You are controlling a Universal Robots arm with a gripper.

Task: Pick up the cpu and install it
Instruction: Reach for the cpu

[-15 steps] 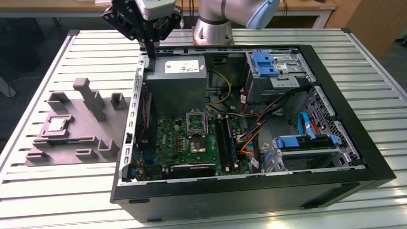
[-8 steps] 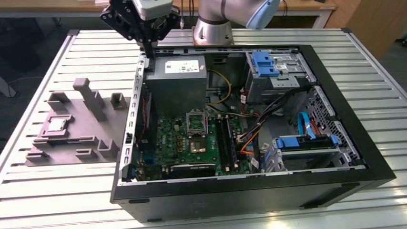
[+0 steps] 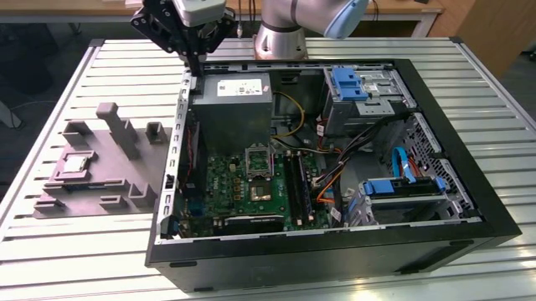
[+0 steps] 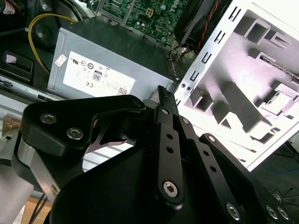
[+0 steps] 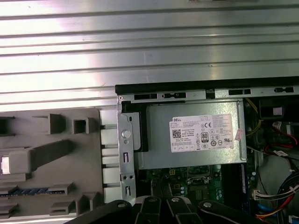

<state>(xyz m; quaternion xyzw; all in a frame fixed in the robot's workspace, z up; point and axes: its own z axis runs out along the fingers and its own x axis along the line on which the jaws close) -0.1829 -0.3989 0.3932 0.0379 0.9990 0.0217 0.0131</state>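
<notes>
Pincer (image 3: 195, 64) pressed together, pinching nothing, hangs over the computer case (image 3: 335, 254) wall beside the grey box (image 3: 235, 110); the cpu (image 3: 75, 164) lies well apart from it, in the grey tray (image 3: 92, 191) on the bench (image 3: 75, 251).

An open computer case (image 3: 335, 254) stands beside a grey moulded tray (image 3: 88, 191).

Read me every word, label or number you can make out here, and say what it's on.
On the grey box, the white label: lines of print and marks, too small to quote.
The small sticker near the box's edge: unreadable.
The motherboard: markings too small to read.
The cpu in the grey tray: no print can be made out.
</notes>
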